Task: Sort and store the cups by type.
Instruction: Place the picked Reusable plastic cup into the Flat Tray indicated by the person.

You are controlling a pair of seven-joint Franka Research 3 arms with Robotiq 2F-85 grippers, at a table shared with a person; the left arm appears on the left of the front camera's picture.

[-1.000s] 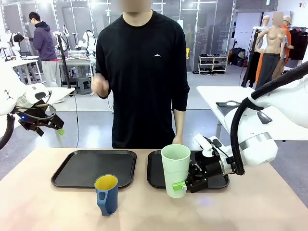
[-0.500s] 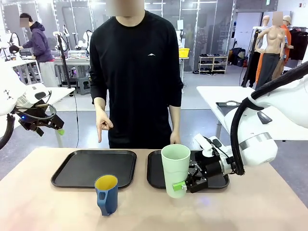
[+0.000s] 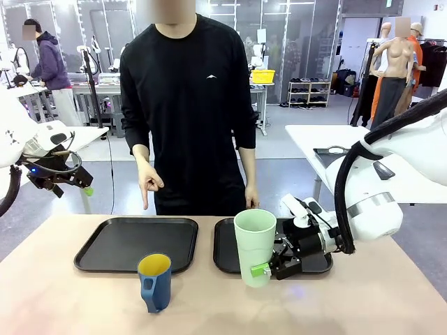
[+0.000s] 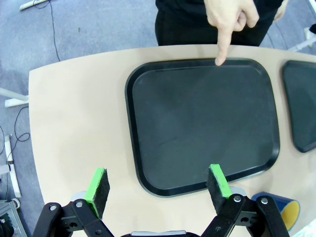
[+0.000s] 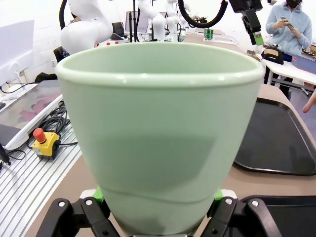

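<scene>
- Two cups: one green cup (image 3: 255, 244) and one blue mug (image 3: 155, 283).
- The green cup is tall, pale mint, plain and without a handle. It widens toward a rounded rim and stands upright.
- The blue mug is shorter, dark blue outside and yellow inside. Its handle is turned toward the robot's side of the desk (image 3: 363, 300).
- The right hand (image 3: 265, 269) is clamped on the green cup low down near its base. One green pad shows on the near side of the cup wall.
- In the right wrist view the cup rises straight up between the two fingers.
- The mug stands on the bare desk beyond the cup from the right hand, toward the robot's left and apart from the cup.
- Two black trays lie side by side. The right tray (image 3: 225, 248) is under and behind the right hand, and the left tray (image 3: 133, 244) is beyond the mug from that hand.
- The left hand (image 4: 158, 186) holds nothing, its fingers spread wide. It hangs well above the desk's left side, looking down on the left tray.
- A sliver of the mug shows beside one of its fingers.
- One person's hand (image 4: 229, 19) points a finger down at the far rim of the left tray, opposite the left hand.
</scene>
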